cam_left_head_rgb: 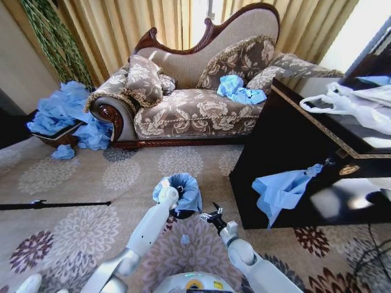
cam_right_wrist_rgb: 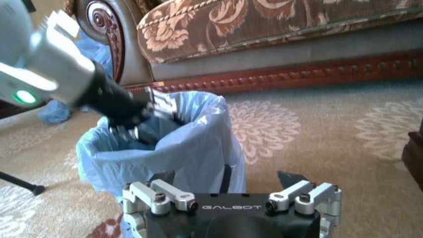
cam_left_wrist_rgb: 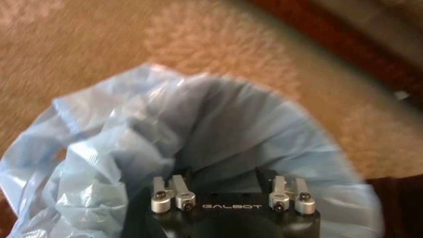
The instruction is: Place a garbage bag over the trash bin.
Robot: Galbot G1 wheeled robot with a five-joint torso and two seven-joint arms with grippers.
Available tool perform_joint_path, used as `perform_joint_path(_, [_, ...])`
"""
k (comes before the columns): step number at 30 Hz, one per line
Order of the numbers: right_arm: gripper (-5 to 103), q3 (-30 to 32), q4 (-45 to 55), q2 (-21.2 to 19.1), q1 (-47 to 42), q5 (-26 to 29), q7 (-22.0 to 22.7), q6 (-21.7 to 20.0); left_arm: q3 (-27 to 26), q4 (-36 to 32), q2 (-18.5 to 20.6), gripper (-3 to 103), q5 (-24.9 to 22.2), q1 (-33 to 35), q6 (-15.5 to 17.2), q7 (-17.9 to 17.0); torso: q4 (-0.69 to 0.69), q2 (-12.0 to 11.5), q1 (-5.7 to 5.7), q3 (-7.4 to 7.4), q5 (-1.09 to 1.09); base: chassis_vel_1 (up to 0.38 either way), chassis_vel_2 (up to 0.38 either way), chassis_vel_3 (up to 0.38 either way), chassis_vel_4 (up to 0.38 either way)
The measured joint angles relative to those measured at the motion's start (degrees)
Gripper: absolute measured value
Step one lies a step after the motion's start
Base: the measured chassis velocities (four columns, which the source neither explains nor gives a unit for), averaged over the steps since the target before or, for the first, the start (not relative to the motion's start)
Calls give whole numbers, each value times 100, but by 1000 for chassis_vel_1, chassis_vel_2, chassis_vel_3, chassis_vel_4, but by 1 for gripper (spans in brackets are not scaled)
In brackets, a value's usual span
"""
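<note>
The trash bin (cam_left_head_rgb: 182, 213) stands on the carpet just ahead of me, showing as a dark edge under the garbage bag (cam_left_head_rgb: 183, 188). The light-blue bag (cam_right_wrist_rgb: 191, 144) lines it, its crinkled top standing up around the mouth. My left gripper (cam_left_head_rgb: 174, 201) reaches down into the bag's opening (cam_left_wrist_rgb: 218, 124), its fingers apart (cam_right_wrist_rgb: 135, 131). My right gripper (cam_left_head_rgb: 206, 215) hovers open close beside the bin on the right, level with the bag's side (cam_right_wrist_rgb: 226, 176), nothing between its fingers.
A patterned sofa (cam_left_head_rgb: 195, 110) with a blue bag (cam_left_head_rgb: 239, 90) on its seat stands behind. A black cabinet (cam_left_head_rgb: 287, 152) at right carries white bags (cam_left_head_rgb: 354, 104) and a hanging blue bag (cam_left_head_rgb: 281, 189). Blue bags (cam_left_head_rgb: 64, 113) pile at left. A black rod (cam_left_head_rgb: 55, 204) lies on the carpet.
</note>
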Motion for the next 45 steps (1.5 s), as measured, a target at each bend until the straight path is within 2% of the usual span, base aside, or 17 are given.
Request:
perform_joint_path(7, [100,222,410,-91,-360,14,75,-17,172,-1208,282,93,97,273,176,-22,-3,0,0,0,1,0,0,0,0])
perform_joint_path(9, [100,319,584,-133,-459,56,80,-29,146,-1803,458,99,482,511,107,450,0,0,0,0,1,0,0,0,0])
perform_joint_path(10, [100,319,584,-133,-459,56,80,-29,146,-1803,458,99,482,511,107,450,0,0,0,0,1,0,0,0,0])
perform_joint_path(11, [100,417,681,-146,-534,85,84,-30,124,-2042,558,100,960,655,-9,915,2,0,0,-1,0,0,0,0,0])
perform_joint_path(12, [100,631,828,-148,-708,95,84,-35,118,-2181,722,100,1956,834,-382,1664,2,0,-1,-1,2,0,0,0,0])
perform_joint_path(13, [100,631,828,-148,-708,95,84,-35,118,-2181,722,100,1956,834,-382,1664,2,0,-1,-1,2,0,0,0,0])
perform_joint_path(14, [100,843,994,-149,-888,99,83,-44,81,-2234,905,100,2896,1031,-828,2306,-6,0,0,-1,-2,0,0,0,0])
perform_joint_path(15, [100,969,1143,-157,-993,102,73,-67,33,-2287,1040,100,3463,1184,-1079,2590,-6,0,0,0,-4,0,0,0,0])
perform_joint_path(16, [100,969,1143,-157,-993,102,73,-67,33,-2287,1040,100,3463,1184,-1079,2590,-6,0,0,0,-4,0,0,0,0])
perform_joint_path(18, [100,1274,1502,-171,-1219,65,57,-122,-231,-2669,1464,100,4311,1694,-1497,2959,0,0,0,-1,0,0,0,0,0])
perform_joint_path(19, [100,1274,1502,-171,-1219,65,57,-122,-231,-2669,1464,100,4311,1694,-1497,2959,0,0,0,-1,0,0,0,0,0])
perform_joint_path(23, [100,2044,2072,268,-1527,-282,121,-239,-1490,-3499,1906,100,4850,3661,-1623,3300,0,1,0,0,-4,0,0,0,0])
perform_joint_path(24, [100,2044,2072,268,-1527,-282,121,-239,-1490,-3499,1906,100,4850,3661,-1623,3300,0,1,0,0,-4,0,0,0,0])
perform_joint_path(28, [100,2664,2379,827,-1930,-906,-29,-135,-2577,-3847,1505,100,5181,5187,-1873,3447,3,1,-1,-1,0,0,0,0,0])
perform_joint_path(31, [100,2865,2563,1086,-2198,-1152,-113,-37,-2913,-4093,1205,100,5247,5681,-1912,3304,-1,1,-1,-1,-1,0,0,0,0])
perform_joint_path(39, [100,2997,3130,1325,-3143,-1418,-403,13,-3232,-4741,293,100,5485,6396,-1987,2937,-1,1,-1,-1,0,0,0,0,0])
perform_joint_path(45, [100,3011,3194,1313,-3226,-1365,-355,90,-3216,-4899,154,100,5572,6436,-2090,3045,0,1,0,0,0,0,0,0,0])
